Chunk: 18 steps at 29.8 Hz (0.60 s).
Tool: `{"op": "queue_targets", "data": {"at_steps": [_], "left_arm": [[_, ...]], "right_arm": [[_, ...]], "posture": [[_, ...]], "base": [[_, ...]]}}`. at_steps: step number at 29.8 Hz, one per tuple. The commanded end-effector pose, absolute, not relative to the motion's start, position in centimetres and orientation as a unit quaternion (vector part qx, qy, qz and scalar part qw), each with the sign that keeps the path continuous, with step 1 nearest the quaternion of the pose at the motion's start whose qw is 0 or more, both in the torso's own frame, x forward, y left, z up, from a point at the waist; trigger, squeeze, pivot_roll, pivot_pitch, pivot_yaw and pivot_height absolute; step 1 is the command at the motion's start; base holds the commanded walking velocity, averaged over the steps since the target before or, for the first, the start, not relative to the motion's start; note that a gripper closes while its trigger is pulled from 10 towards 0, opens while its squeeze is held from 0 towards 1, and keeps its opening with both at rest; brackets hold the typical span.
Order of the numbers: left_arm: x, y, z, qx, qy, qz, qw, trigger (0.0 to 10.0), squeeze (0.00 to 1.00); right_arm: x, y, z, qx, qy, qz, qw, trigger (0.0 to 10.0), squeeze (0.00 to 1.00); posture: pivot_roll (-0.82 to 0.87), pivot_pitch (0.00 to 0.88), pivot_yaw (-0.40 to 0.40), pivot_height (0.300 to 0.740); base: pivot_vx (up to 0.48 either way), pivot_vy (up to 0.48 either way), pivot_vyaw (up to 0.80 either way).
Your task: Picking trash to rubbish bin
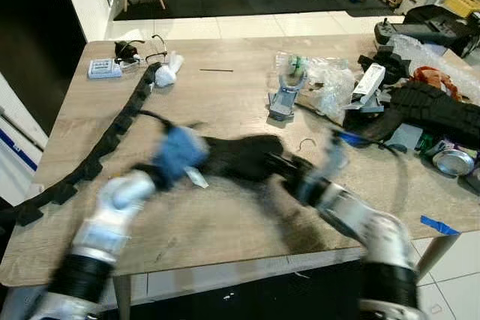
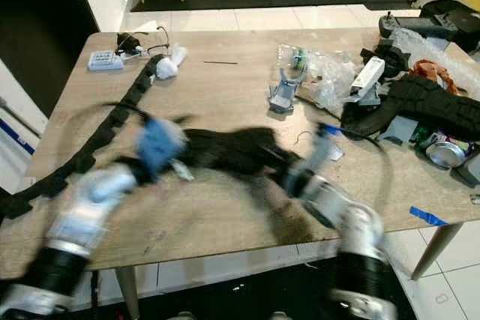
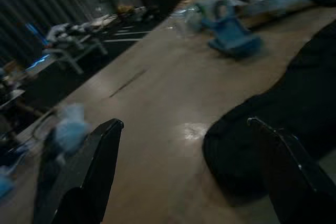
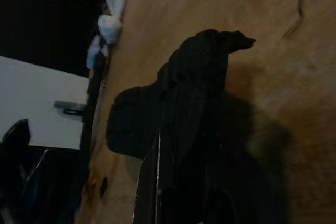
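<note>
1. Trash, the task's thing: a black shoe, by its outline, is held over the wooden table [image 1: 225,103], between the two arms, in front of the right gripper [image 1: 289,170] and just right of the left gripper [image 3: 184,182].
2. Right gripper: the right wrist view looks along dark fingers that end in the black shoe [image 4: 184,98], and the fingers appear pressed together on a part of it; heavy blur keeps this a judgement.
3. Left gripper: fingers [image 3: 100,156] spread wide, low over the table, with the edge of the black shoe beside the far finger and nothing between them.
4. Step in hand, as judged: bringing the lifted shoe and the open left gripper together, as for a handover. No rubbish bin is in view, so the next move calls for a secure hold, then a turn to find the bin.
5. Difference between views: the eye views give the wider clutter beyond the grippers, a black segmented strip [image 1: 112,136], a blue-grey clamp [image 1: 283,99] and clear plastic wrapping [image 1: 330,84]; the wrist views alone give the finger positions.
</note>
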State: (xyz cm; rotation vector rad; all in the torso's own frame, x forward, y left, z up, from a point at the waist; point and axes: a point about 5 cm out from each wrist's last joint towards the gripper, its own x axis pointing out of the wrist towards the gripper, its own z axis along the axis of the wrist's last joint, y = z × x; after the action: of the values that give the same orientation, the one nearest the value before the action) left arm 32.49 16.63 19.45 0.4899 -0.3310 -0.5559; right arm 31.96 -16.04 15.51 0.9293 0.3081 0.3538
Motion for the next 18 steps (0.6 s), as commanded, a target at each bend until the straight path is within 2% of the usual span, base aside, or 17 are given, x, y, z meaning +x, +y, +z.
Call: {"op": "queue_targets", "data": {"at_steps": [1, 11, 12, 14, 15, 16, 17, 18], "left_arm": [[32.6, 16.1, 18.8, 0.239, -0.15, -0.277, 0.919, 10.0, 0.0], [32.7, 16.3, 19.1, 0.215, -0.155, -0.258, 0.929, 10.0, 0.0], [32.9, 17.0, 19.2, 0.196, -0.154, -0.233, 0.94, 10.0, 0.0], [33.0, 17.2, 19.2, 0.193, -0.153, -0.222, 0.943, 10.0, 0.0], [33.3, 18.1, 19.5, 0.185, -0.151, -0.183, 0.954, 10.0, 0.0], [33.3, 18.1, 19.5, 0.185, -0.151, -0.183, 0.954, 10.0, 0.0], [33.7, 19.2, 20.0, 0.173, -0.155, -0.129, 0.964, 10.0, 0.0], [33.8, 19.6, 20.1, 0.17, -0.157, -0.111, 0.967, 10.0, 0.0]], "right_arm": [[31.9, -15.7, 14.9, 0.436, 0.165, 0.159, 0.87, 0.0, 0.0], [31.8, -15.8, 15.0, 0.438, 0.161, 0.161, 0.87, 0.0, 0.0], [32.0, -16.1, 15.9, 0.449, 0.125, 0.163, 0.87, 0.0, 0.0], [32.1, -16.3, 16.4, 0.455, 0.104, 0.163, 0.869, 0.0, 0.0], [32.3, -17.0, 18.2, 0.468, 0.038, 0.162, 0.868, 0.0, 0.0], [32.3, -17.0, 18.2, 0.468, 0.038, 0.162, 0.868, 0.0, 0.0], [32.4, -17.6, 19.9, 0.468, -0.018, 0.161, 0.869, 0.0, 0.0], [32.4, -17.8, 20.3, 0.467, -0.033, 0.16, 0.869, 0.0, 0.0]], "posture": [[0.04, 0.163, 0.011, 0.74], [0.04, 0.163, 0.012, 0.74], [0.03, 0.163, 0.012, 0.74], [0.03, 0.163, 0.012, 0.74], [0.04, 0.165, 0.014, 0.74], [0.04, 0.165, 0.014, 0.74], [0.04, 0.165, 0.014, 0.74], [0.04, 0.165, 0.014, 0.74]], "base": [[0.0, 0.0, 0.0], [0.0, 0.0, 0.0], [0.0, 0.0, 0.0], [0.0, 0.0, 0.0], [0.0, 0.0, 0.0], [0.0, 0.0, 0.0], [0.0, 0.0, 0.0], [0.0, 0.0, 0.0]]}}
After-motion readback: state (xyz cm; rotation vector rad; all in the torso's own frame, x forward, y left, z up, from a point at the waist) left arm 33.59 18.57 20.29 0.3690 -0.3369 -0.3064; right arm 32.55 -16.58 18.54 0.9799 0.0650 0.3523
